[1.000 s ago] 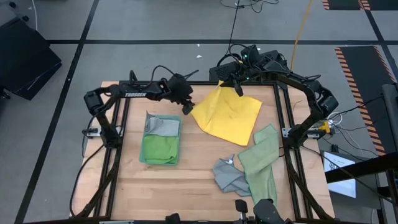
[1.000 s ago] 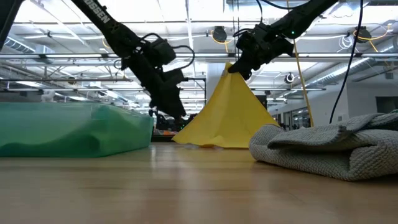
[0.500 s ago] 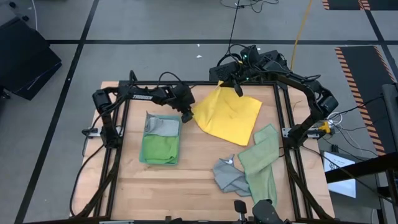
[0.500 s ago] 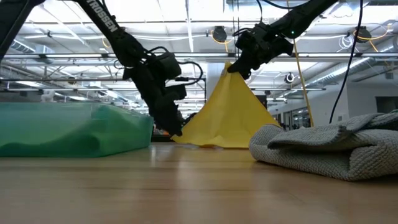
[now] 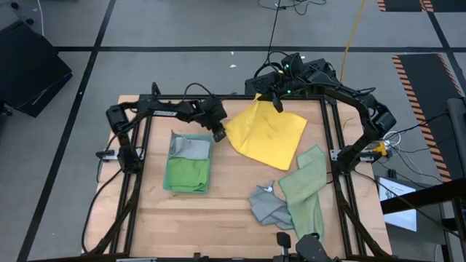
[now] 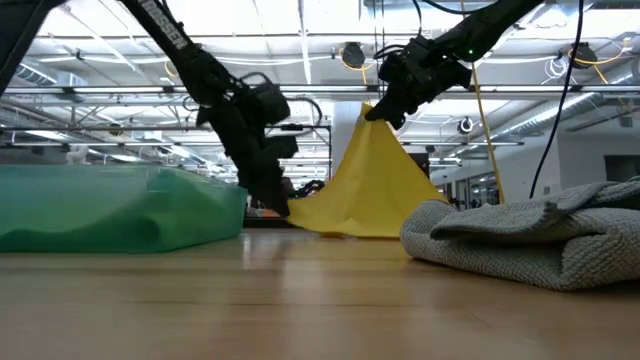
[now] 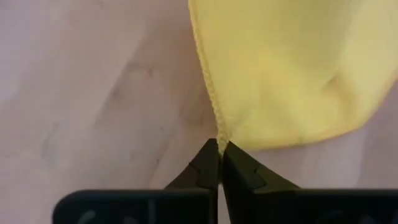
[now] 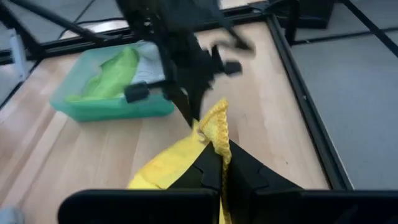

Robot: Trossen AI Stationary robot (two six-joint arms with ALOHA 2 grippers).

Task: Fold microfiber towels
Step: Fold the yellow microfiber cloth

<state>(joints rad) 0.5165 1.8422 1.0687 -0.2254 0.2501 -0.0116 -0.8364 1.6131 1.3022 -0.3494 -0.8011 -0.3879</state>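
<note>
A yellow towel (image 5: 266, 135) lies at the table's far middle, with its far corner raised into a peak (image 6: 372, 112) and its lower part spread on the wood. My right gripper (image 5: 277, 103) is shut on that raised corner. My left gripper (image 5: 218, 135) is low at the table, shut at the towel's left corner (image 7: 222, 133). In the low view my left gripper (image 6: 276, 206) reaches down to the table beside the towel's edge. My left gripper pinches the very tip of the yellow towel's left corner (image 7: 221, 138) between its two shut fingertips, coming slanting down from the table's left. The corner lies at table height. My right gripper pinches the towel's far corner (image 8: 215, 128), bunched above the fingertips. That corner is lifted clear, and the cloth hangs from it in a tent down to the table.
A teal bin (image 5: 172, 173) holding a bright green towel and a grey towel stands at the left. A grey towel (image 5: 267, 208) and a pale sage green towel (image 5: 306, 188) lie crumpled at the near right. Bare wood lies in the near middle.
My left gripper has gone down and a little toward the near edge, reaching the table at the yellow towel's left corner. My right gripper has kept the far corner raised, and the towel has stayed in place.
</note>
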